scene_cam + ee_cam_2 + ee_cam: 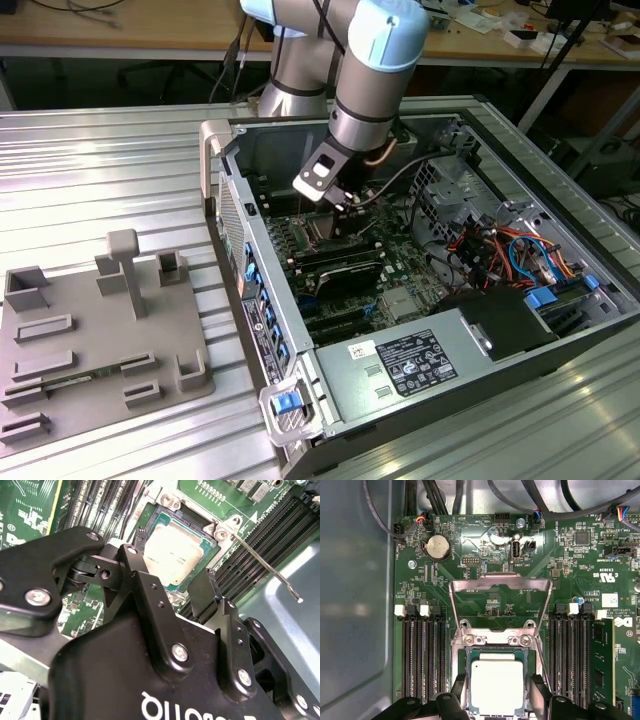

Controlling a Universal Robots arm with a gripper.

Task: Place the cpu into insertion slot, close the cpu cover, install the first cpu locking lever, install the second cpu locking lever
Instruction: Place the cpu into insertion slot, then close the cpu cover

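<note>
The cpu (497, 686) lies flat in the insertion slot (496, 651), silver top face up; in the second wrist view the cpu (175, 547) is framed by the socket's dark edge. My gripper (498, 700) hangs just above it, open, with one black finger (458, 694) on each side of the chip and a small gap to it. The cpu cover (485, 584) stands swung back on its hinge, away from the socket. A thin metal locking lever (265, 566) sticks out free beside the socket. In the exterior view my gripper (345, 203) is low inside the computer case.
Long black memory slots (422, 655) flank the socket on both sides, with one stick (602, 665) fitted. A coin battery (438, 546) and black cables (430, 500) lie beyond the cover. The case walls (245, 215) enclose the board. A grey fixture tray (95, 330) sits at the exterior view's left.
</note>
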